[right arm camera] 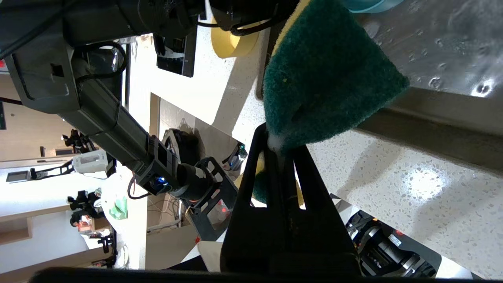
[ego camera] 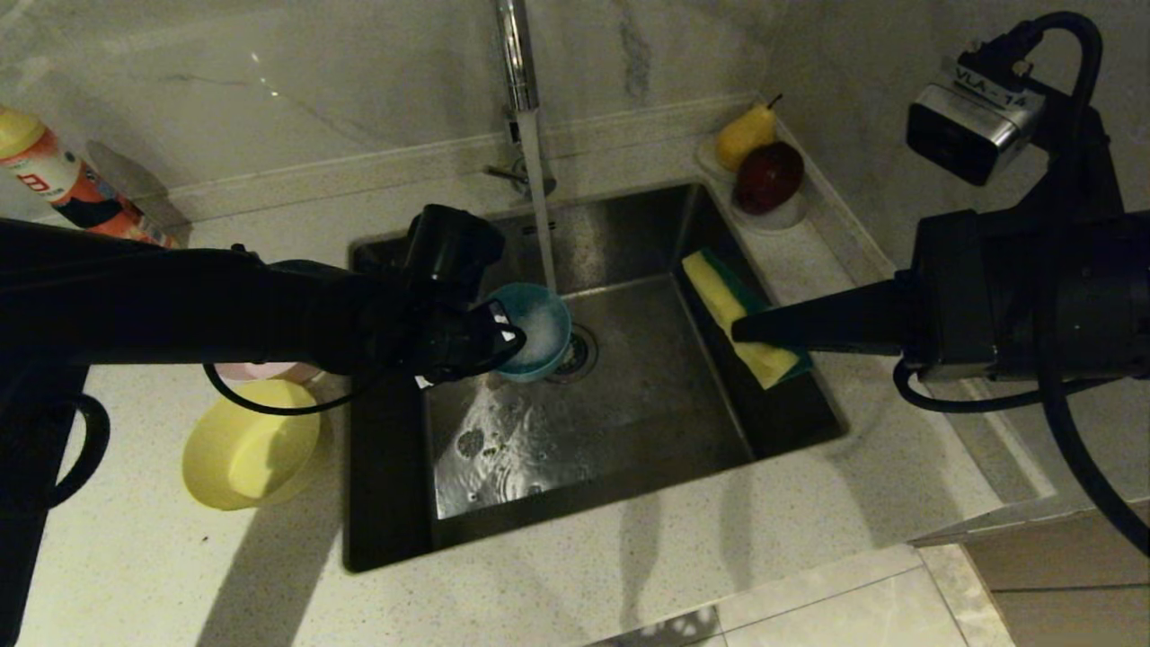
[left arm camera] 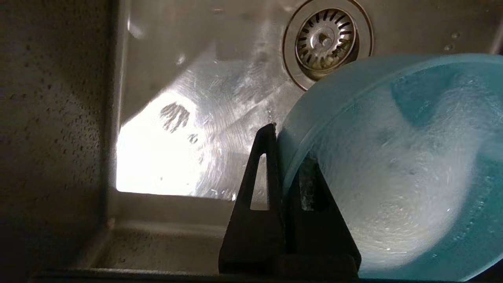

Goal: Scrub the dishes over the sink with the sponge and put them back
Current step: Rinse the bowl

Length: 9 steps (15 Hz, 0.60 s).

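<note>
The light blue bowl [ego camera: 539, 332] hangs tilted over the sink [ego camera: 629, 404], right under the water stream [ego camera: 544, 207] from the tap [ego camera: 514, 54]. My left gripper [ego camera: 505, 344] is shut on its rim, one finger inside and one outside. Foamy water fills the bowl [left arm camera: 393, 165] held by the left gripper [left arm camera: 289, 145]. My right gripper [ego camera: 741, 331] is shut on the sponge [ego camera: 732, 310] above the sink's right rim, and in its own view the right gripper [right arm camera: 281, 139] shows the sponge's [right arm camera: 326, 74] green face. The yellow bowl [ego camera: 252, 445] and pink bowl [ego camera: 265, 370] sit left of the sink.
A white dish with a pear and a red apple [ego camera: 764, 162] stands at the back right corner. An orange bottle [ego camera: 54, 180] stands at the far left. The drain strainer [left arm camera: 326, 39] sits below the bowl. The counter's front edge runs along the lower right.
</note>
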Available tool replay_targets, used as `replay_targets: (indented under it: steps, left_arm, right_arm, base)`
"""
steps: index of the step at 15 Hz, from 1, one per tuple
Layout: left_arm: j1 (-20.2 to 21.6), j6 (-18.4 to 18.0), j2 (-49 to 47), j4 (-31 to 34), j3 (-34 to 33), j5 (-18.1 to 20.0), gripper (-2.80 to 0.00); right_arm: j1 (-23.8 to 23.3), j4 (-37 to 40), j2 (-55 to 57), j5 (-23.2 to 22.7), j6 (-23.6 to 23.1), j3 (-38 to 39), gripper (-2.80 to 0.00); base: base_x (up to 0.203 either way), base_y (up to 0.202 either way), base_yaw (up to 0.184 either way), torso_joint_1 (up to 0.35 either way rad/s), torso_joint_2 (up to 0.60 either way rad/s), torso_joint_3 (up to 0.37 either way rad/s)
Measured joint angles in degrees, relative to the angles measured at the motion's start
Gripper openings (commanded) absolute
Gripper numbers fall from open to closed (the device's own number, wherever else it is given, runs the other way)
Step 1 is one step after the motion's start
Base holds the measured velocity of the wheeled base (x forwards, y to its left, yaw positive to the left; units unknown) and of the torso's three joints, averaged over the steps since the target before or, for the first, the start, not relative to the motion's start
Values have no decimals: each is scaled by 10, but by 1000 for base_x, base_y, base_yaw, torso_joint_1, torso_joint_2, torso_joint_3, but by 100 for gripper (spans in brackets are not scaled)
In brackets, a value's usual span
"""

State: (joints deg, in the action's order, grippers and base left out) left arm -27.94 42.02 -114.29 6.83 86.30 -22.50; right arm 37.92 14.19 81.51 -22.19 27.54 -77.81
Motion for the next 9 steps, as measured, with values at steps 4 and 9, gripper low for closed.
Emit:
replay_targets:
  steps: [4,9]
  left_arm:
    - [0,-4,27,-9,-19,-8,-280]
    - [17,-49,86,-87,-59,-33,-280]
  right_arm:
    - [-1,1,-2,1,1,2,-280]
    - [-1,0,-2,2,1,3,-280]
  base:
    - [0,0,0,0,0,0]
    - [0,0,0,0,0,0]
